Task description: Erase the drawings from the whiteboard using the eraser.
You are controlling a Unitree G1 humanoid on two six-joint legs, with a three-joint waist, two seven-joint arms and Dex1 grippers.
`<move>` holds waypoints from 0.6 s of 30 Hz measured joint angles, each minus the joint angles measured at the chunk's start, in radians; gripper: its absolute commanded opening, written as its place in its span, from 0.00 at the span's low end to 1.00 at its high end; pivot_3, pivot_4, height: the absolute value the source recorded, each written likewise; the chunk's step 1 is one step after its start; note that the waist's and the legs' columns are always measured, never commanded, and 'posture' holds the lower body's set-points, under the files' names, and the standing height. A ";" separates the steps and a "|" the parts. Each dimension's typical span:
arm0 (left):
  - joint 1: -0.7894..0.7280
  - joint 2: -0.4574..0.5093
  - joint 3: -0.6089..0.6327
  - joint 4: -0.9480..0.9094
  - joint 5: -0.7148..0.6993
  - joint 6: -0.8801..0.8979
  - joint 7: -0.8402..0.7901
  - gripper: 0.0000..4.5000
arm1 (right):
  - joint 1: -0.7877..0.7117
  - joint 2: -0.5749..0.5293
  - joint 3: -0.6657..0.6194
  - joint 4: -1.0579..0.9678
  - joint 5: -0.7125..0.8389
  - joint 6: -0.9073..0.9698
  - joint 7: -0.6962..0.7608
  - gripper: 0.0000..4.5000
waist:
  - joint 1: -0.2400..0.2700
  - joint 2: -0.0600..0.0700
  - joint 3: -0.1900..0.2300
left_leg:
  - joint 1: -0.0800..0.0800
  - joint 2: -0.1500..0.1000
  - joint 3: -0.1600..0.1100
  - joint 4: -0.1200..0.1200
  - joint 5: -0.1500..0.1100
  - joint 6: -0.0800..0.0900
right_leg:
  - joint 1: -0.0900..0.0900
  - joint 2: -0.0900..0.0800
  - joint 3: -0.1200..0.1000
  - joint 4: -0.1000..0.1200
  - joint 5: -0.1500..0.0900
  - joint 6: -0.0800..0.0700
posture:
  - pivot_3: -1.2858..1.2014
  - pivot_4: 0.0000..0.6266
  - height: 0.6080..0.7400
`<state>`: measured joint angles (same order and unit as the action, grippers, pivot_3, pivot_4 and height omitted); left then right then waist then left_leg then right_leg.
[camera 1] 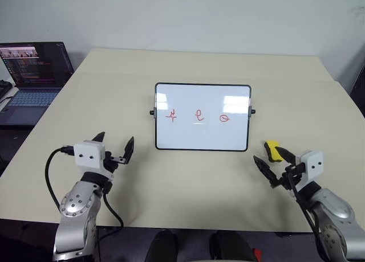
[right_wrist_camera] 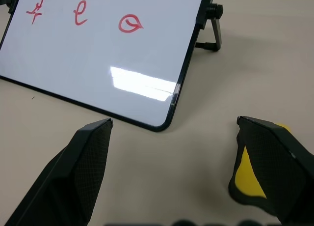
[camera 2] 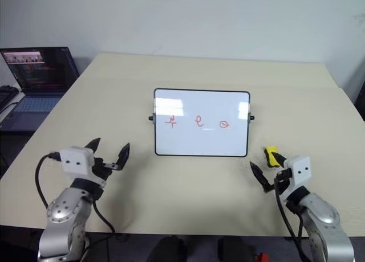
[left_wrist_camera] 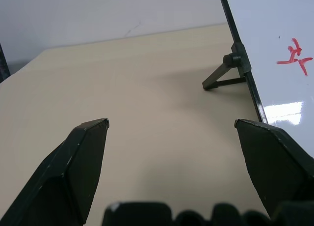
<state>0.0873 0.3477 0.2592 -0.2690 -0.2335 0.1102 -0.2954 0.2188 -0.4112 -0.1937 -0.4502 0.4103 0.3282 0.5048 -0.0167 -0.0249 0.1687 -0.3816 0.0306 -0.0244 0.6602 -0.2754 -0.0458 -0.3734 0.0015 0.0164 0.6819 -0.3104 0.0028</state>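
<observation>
Yellow eraser just beside open right hand

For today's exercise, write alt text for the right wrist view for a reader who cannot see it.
Open right gripper over a beige table, the yellow eraser beside one finger. Beyond, a propped whiteboard bears three red drawings.

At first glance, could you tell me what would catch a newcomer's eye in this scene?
The whiteboard propped at the middle of the beige table stands out, with three red drawings in a row across it. Next comes the yellow eraser, lying on the table off the board's lower right corner, just by the open right gripper. An open laptop glows at the far left.
</observation>
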 measured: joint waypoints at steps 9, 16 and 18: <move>-0.013 0.005 -0.025 -0.004 -0.003 0.028 -0.024 1.00 | 0.020 -0.018 -0.014 -0.051 0.009 0.033 -0.026 0.99 | 0.000 0.000 0.000 | 0.000 0.000 0.000 0.000 0.000 0.000 | 0.000 0.000 0.000 0.000 0.000 0.001 | 0.52 0.24 1.00; -0.141 0.152 0.035 -0.019 -0.115 0.084 -0.150 1.00 | 0.016 -0.009 -0.020 -0.140 0.015 0.064 -0.074 0.99 | 0.000 0.000 0.000 | 0.000 0.000 0.000 0.000 0.000 0.000 | 0.000 0.000 0.000 0.000 0.000 0.001 | 0.52 0.24 1.00; -0.174 0.199 0.015 -0.022 -0.163 0.124 -0.229 1.00 | -0.008 -0.001 -0.023 -0.151 0.021 0.095 -0.105 0.99 | -0.001 0.000 0.000 | 0.000 0.000 0.000 0.000 0.000 0.000 | 0.000 0.000 0.000 0.000 0.000 0.001 | 0.52 0.24 1.00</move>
<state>-0.0870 0.5472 0.2742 -0.2907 -0.3962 0.2343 -0.5242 0.2107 -0.4126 -0.2165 -0.6011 0.4312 0.4229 0.3995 -0.0176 -0.0248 0.1688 -0.3816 0.0302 -0.0242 0.6603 -0.2753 -0.0460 -0.3737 0.0016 0.0164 0.6821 -0.3104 0.0036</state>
